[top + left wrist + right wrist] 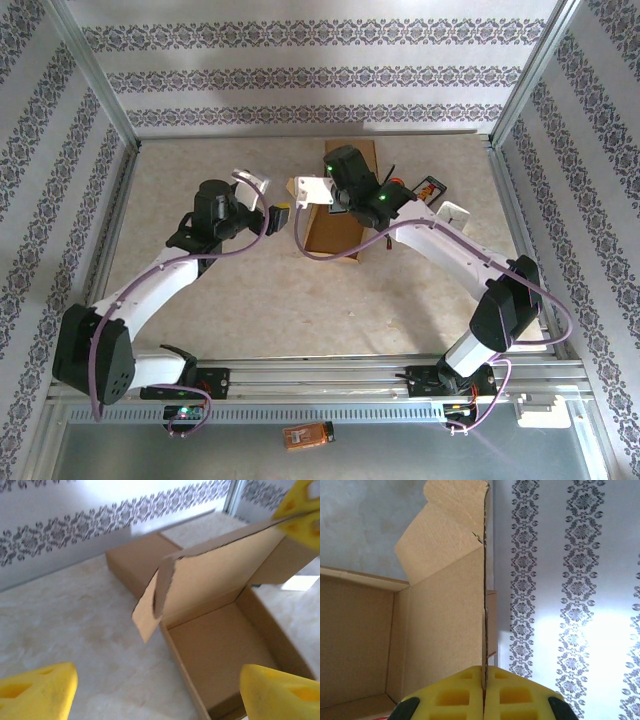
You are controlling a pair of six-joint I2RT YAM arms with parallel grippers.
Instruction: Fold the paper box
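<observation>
The paper box (332,238) is seen on the surface (250,295) towards the far middle, between the two arms; its tray is open upwards and its lid (220,575) is raised above the tray. The right end effector (484,682) is clenched on the free edge of that lid; the cardboard is pinched edge-on between the yellow pads (450,697), and the tray is seen below and to the left in the right wrist view. A side flap (149,607) is bent outward from the lid's end, over the tray's corner. The left end effector (159,692) is released; its pads are spread wide and nothing is held between them; the box lies just ahead of it, with the tray's near end framed between the pads; whether either pad touches the cardboard cannot be told.
</observation>
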